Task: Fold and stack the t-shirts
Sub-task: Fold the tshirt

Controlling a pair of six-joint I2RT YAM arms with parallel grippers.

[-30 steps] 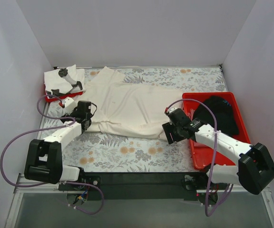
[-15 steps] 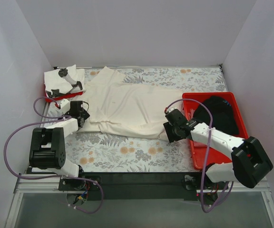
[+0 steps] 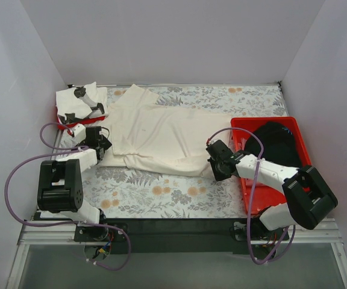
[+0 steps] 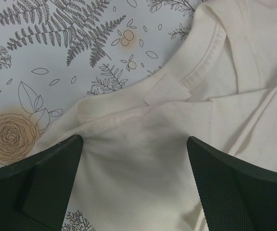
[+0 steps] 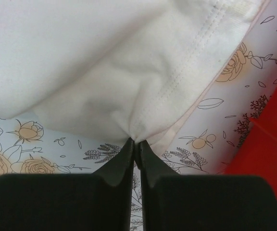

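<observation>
Right end effector (image 3: pixel 217 170) was open a second ago and has now snapped shut. Both arms have also come down toward the desk.

Top view: the cream tee (image 3: pixel 161 135) lies spread across the middle of the desk (image 3: pixel 161 192). The right end effector is at its near right corner, just beside the right tray (image 3: pixel 255 192). The left end effector (image 3: pixel 98 143) sits at the tee's left end, near the left tray (image 3: pixel 71 125). Bare desk shows along the near side of the tee and at the far right; walls close in on three sides. Count: three tees, two red trays. The marked tee (image 3: pixel 80 99) is folded on the left tray and the black tee (image 3: pixel 276 144) is heaped in the right one.

Left wrist: the left end effector (image 4: pixel 134 142) is spread wide and grips nothing. Its fingers (image 4: pixel 47 178) straddle the cream cloth just below the collar (image 4: pixel 201 72), and floral desk is open at upper left.

Right wrist: the right end effector (image 5: pixel 136 144) has its fingertips pressed together, pinching a gathered bit of the tee by the stitched hem (image 5: pixel 196 57). The cloth puckers into the pinch. Desk shows on both sides and the tray's red edge is close on the right.
</observation>
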